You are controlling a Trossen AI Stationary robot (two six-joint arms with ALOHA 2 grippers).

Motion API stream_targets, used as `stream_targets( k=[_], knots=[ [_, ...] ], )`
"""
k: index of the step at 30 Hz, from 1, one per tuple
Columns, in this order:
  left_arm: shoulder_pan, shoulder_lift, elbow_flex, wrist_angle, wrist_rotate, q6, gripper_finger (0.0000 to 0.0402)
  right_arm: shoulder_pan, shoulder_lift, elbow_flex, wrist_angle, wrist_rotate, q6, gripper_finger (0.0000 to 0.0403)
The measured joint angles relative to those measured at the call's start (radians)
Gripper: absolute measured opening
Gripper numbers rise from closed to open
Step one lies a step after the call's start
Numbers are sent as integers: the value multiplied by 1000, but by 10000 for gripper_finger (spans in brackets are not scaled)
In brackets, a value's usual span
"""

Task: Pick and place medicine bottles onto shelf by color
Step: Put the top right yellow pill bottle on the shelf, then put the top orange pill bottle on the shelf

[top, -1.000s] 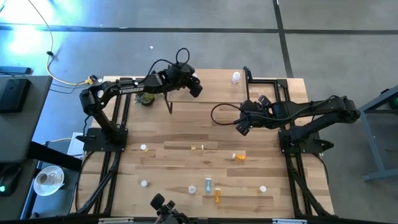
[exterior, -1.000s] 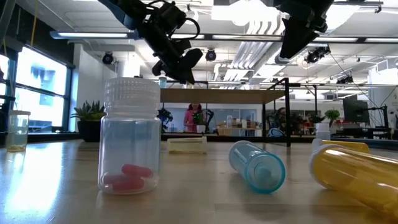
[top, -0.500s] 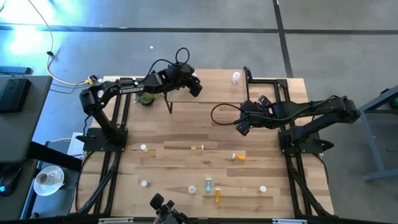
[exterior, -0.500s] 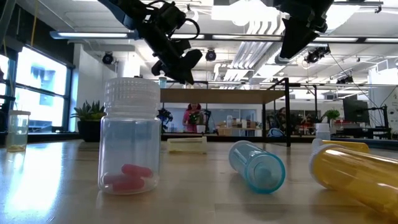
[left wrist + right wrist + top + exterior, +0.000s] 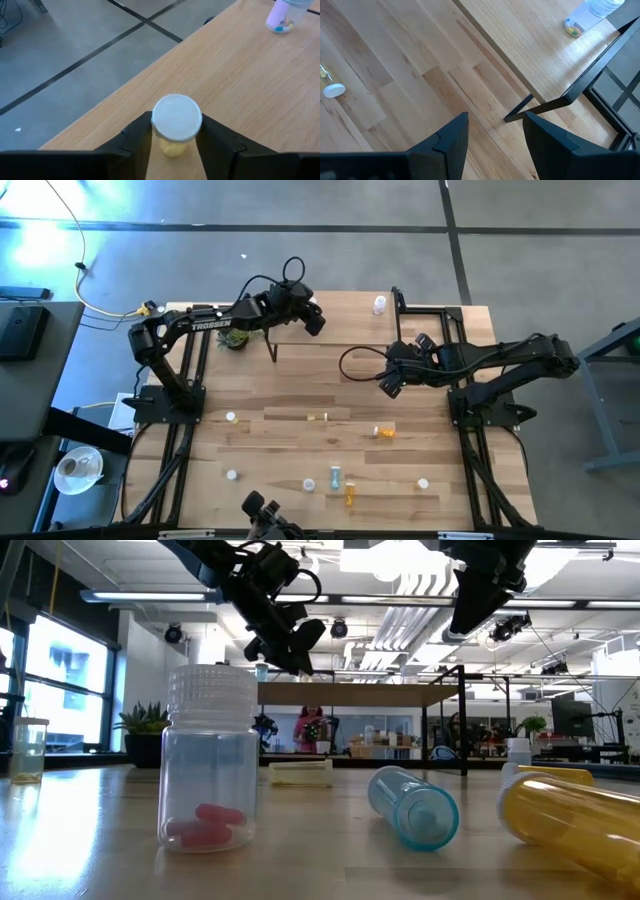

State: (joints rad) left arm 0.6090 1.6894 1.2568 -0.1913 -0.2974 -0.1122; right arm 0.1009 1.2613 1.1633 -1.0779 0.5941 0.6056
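A yellow medicine bottle [image 5: 176, 125] with a white cap stands upright on the shelf [image 5: 350, 315], near its far left corner. My left gripper [image 5: 175, 142] is over that spot [image 5: 316, 322], one finger close on each side of the bottle, and thin gaps show beside the yellow body. A clear bottle [image 5: 282, 15] stands farther along the shelf [image 5: 379, 304]. My right gripper [image 5: 388, 388] hangs open above the table in front of the shelf, nothing between its fingers [image 5: 495, 135]. Several more bottles lie or stand on the near half of the table, among them a yellow one [image 5: 317, 417], an orange one [image 5: 383, 432] and a blue one [image 5: 336, 477]. My left gripper has its fingers [image 5: 142, 137] level with the yellow bottle's cap [image 5: 176, 117], slanting down from the table's left. The cap covers the finger edges, so I cannot tell whether they touch it. The bottle stands upright on its base on the shelf top.
A small potted plant [image 5: 235, 337] stands on the table under the left arm. The shelf's black legs [image 5: 272, 348] and side frame [image 5: 545, 102] rise from the table. In the low view a clear bottle with pink pills [image 5: 208, 755] stands close to the camera.
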Motion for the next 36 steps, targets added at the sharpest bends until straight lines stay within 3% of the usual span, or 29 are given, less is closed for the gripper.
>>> stream_targets(
  k=[10,19,29,36],
  knots=[
    [0,-2,0,19,3,3,203,0,0,0,0,0,0,178],
    [-12,-19,45,18,9,49,205,0,0,0,0,0,0,178],
    [-43,-42,161,-182,9,145,205,0,0,0,-1,-26,-2,178],
    [-81,-95,170,-283,172,219,204,0,0,0,-1,-96,-1,178]
  ],
)
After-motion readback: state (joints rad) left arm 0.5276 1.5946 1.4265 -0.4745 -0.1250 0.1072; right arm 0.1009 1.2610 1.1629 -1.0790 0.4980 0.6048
